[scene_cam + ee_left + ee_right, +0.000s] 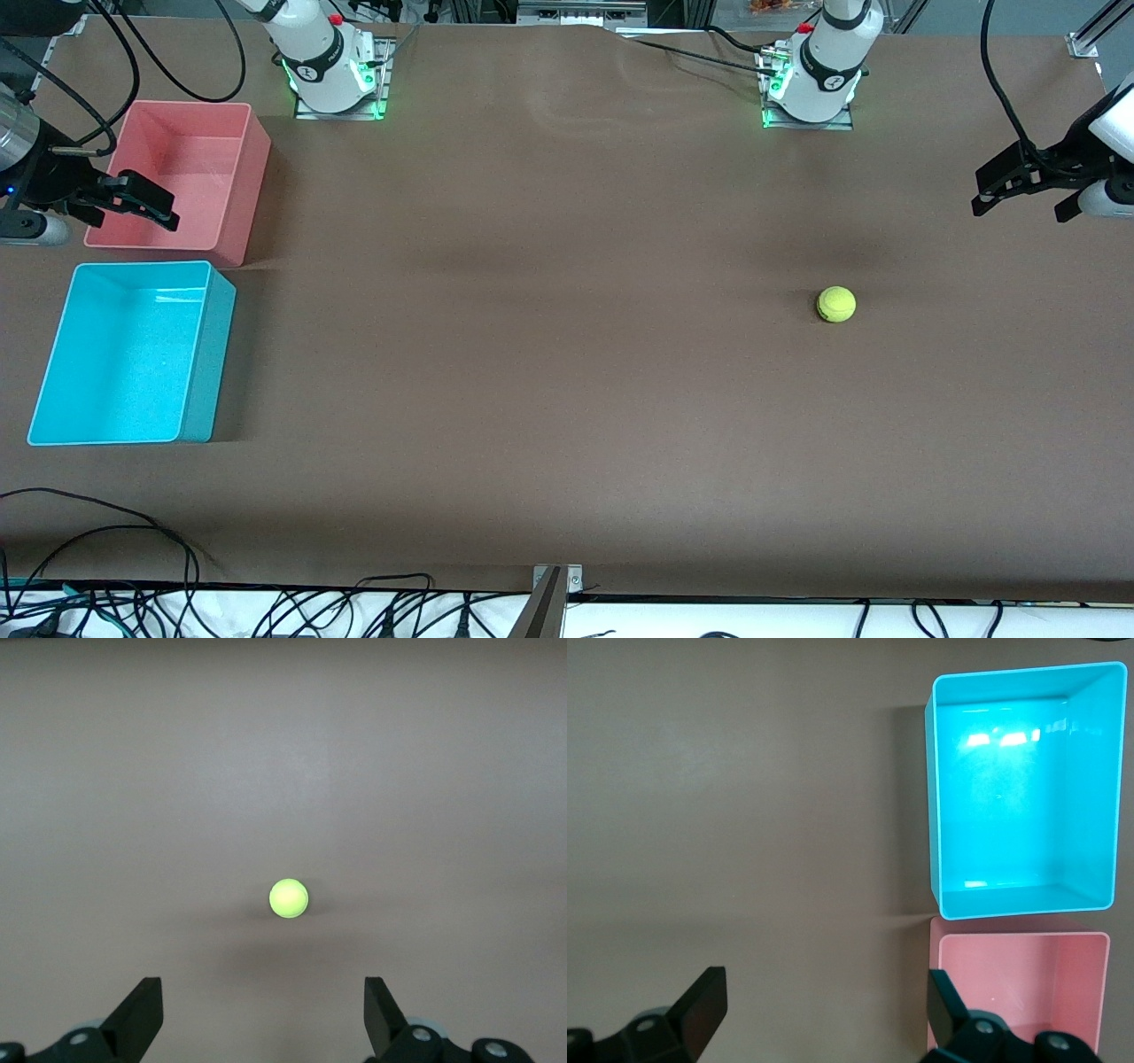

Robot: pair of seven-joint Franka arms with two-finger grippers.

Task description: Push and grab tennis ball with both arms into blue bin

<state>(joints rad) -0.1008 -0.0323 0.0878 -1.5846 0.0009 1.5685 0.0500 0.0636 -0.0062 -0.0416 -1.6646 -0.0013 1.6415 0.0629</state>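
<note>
At the right arm's end of the desk (pixel 567 399), the right end effector (pixel 142 202) is hanging high above the desk beside the pink bin (pixel 190 177), near that bin's inner wall, with its fingers spread wide and nothing between them. Just beside the pink bin, and nearer to the front camera, the blue bin (pixel 133 354) is sitting with its walls almost touching the pink one's. In the right wrist view, the blue bin (pixel 1021 788) and the pink bin (pixel 1023 988) are both showing their bare insides, and the two dark fingertips (pixel 704 1001) are standing well apart.

Moving across the brown desk toward the left arm's end, the tennis ball (pixel 835 304) is lying alone on the surface, well apart from both bins. The left end effector (pixel 1028 190) is hovering high over the bare desk, with the ball lying nearly below it, just ahead of its fingers. Its fingers are gaping fully and gripping nothing. In the left wrist view, the tennis ball (pixel 289 899) is appearing centred ahead of the gap between the two fingertips (pixel 142 1010), touching neither.
</note>
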